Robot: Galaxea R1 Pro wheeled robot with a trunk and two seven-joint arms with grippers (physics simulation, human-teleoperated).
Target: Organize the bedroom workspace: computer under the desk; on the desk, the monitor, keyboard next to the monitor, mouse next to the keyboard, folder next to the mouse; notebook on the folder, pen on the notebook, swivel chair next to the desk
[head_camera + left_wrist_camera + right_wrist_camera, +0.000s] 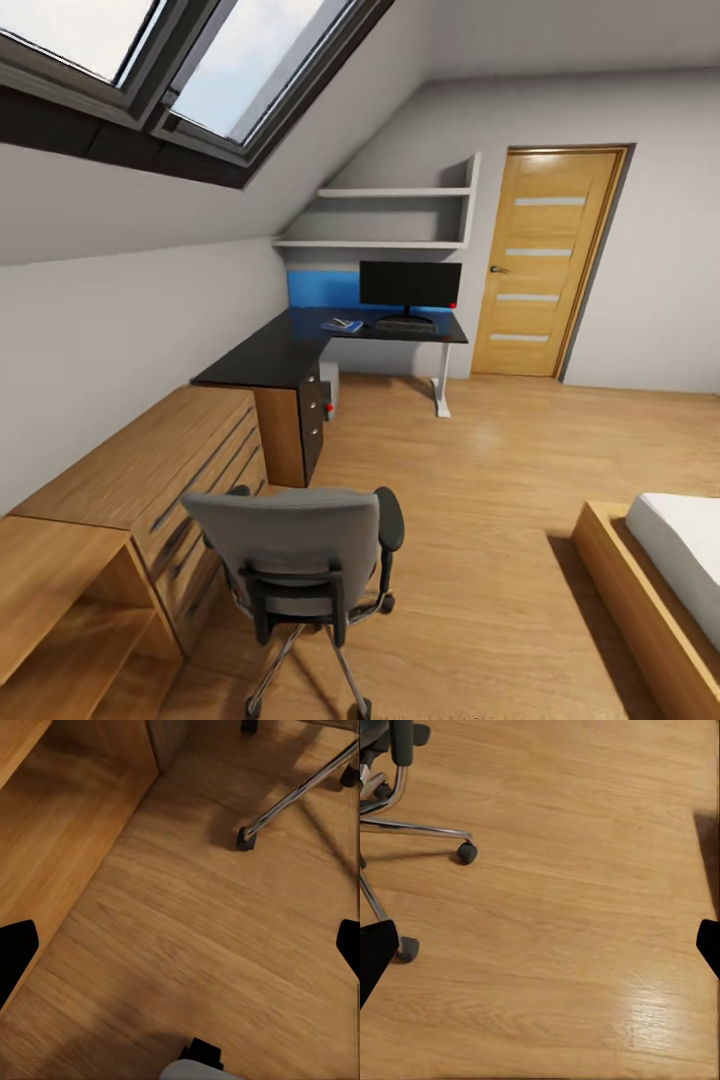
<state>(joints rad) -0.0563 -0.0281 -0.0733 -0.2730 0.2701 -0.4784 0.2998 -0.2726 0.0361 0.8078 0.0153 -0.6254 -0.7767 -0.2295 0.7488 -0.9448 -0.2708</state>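
The swivel chair stands in the near foreground with its grey back toward me, hiding its seat. Far ahead is the black-topped desk with a blue back panel. On it stand the monitor, with the keyboard in front of it and the blue folder to the left. Something small lies on the folder; notebook, pen and mouse are too small to tell. The grey computer peeks out under the desk. My left gripper and right gripper hang open over the floor beside the chair's chrome legs.
Low light-wood cabinets line the left wall up to the desk's drawer unit. A bed corner juts in at the lower right. A wooden door is beyond the desk, with shelves above the desk. Plank floor lies between chair and desk.
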